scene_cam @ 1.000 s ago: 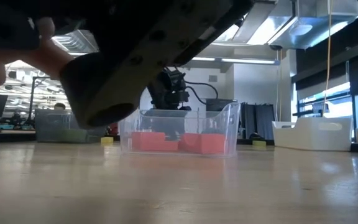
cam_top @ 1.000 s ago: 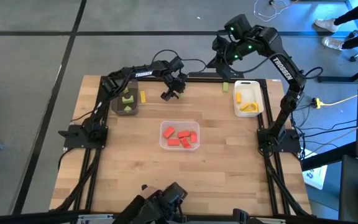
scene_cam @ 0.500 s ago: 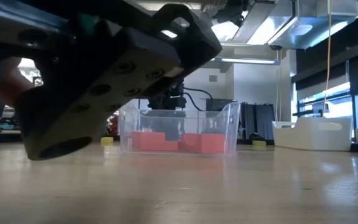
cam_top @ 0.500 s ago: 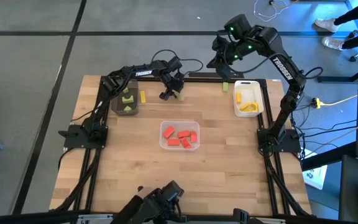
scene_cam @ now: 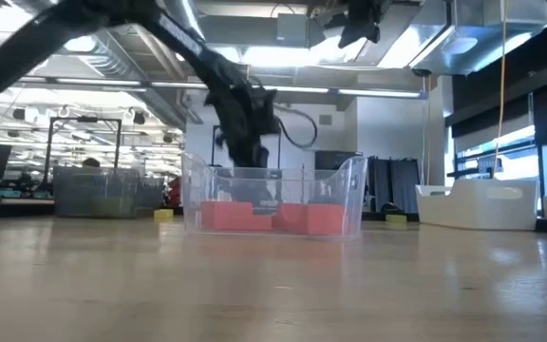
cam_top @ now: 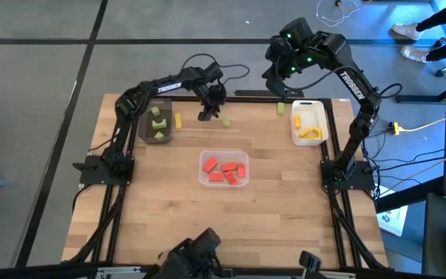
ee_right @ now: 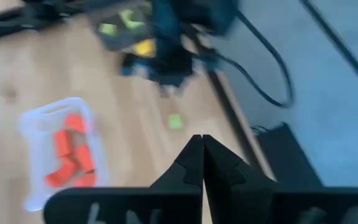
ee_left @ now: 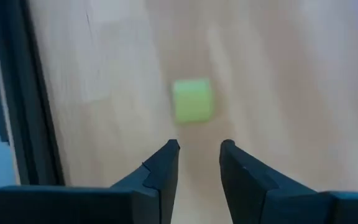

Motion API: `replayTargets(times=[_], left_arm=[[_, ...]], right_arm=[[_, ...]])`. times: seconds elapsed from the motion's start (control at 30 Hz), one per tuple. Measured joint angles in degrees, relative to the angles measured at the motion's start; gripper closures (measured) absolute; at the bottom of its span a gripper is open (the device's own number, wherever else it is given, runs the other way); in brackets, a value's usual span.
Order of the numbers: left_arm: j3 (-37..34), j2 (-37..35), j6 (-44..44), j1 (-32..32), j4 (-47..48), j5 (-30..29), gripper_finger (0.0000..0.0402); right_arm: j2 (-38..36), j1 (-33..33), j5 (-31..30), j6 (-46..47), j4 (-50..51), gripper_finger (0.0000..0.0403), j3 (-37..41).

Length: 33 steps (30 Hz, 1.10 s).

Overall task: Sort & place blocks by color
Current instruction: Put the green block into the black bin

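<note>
Backing off: left claw [cam_top: 207, 115] hangs over the far part of the table [cam_top: 169, 225], just left of a loose light green block [cam_top: 226, 121]; the step looks like drawing back from this block.
Left claw state: released, nothing in it; in the left wrist view the fingers [ee_left: 160, 171] stand a narrow gap apart, with the green block [ee_left: 192, 99] just ahead of the tips and not yet between them.
Target place: dark grey tray [cam_top: 158, 124] at far left, already holding green blocks [cam_top: 159, 122].
How to pick it well: judged, the gap looks a bit narrower than the block, so spread wider first, centre on the block, come straight down, clench on two flat faces.
Risk: a tip landing on the block's top would knock it away toward the far edge.
Right claw: [cam_top: 274, 72] raised beyond the far edge, waiting; clenched with nothing in it in the right wrist view [ee_right: 202, 163].
Other loose blocks: yellow one [cam_top: 178, 120] just right of the grey tray; small green one [cam_top: 281, 109] left of the white tray [cam_top: 310, 123].
Sorted so far: red blocks [cam_top: 224, 170] in the clear tray [cam_top: 224, 168] mid table; yellow blocks [cam_top: 309, 133] in the white tray.
Progress: most done, about three left out.
</note>
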State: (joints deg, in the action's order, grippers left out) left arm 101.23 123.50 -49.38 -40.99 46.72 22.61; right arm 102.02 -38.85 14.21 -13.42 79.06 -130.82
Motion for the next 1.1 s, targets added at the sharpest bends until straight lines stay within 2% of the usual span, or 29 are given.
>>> replayTargets(times=[0.07, 0.17, 0.43, 0.67, 0.87, 1.1], left_arm=[[0.0, -2.88, 4.18, 0.02, 2.39, 2.96, 0.0295], [0.0, -7.49, 8.25, -0.01, 4.54, 5.52, 0.0299], [0.0, -18.73, 17.54, 0.11, 5.33, 3.48, 0.03], [0.04, -25.59, 20.75, 0.43, 6.64, 0.21, 0.0301], [0.04, -28.04, 21.28, 0.9, 10.29, -4.76, 0.0301], [0.04, -28.43, 22.49, 1.07, 12.72, -6.05, 0.0301]], right_arm=[[0.13, 0.0, -2.47, 0.98, -0.09, 0.0402, 0.0], [1.18, 0.0, -2.3, 1.08, -1.53, 0.0402, 0.0], [7.3, 0.0, -3.21, -2.97, -4.15, 0.0393, 0.07], [11.36, -0.09, -3.38, -6.0, -8.46, 0.0329, 0.07], [13.74, 0.07, -3.19, -6.91, -8.96, 0.0263, 0.07], [18.74, 0.48, 1.29, -17.54, -9.4, 0.021, 0.04]])
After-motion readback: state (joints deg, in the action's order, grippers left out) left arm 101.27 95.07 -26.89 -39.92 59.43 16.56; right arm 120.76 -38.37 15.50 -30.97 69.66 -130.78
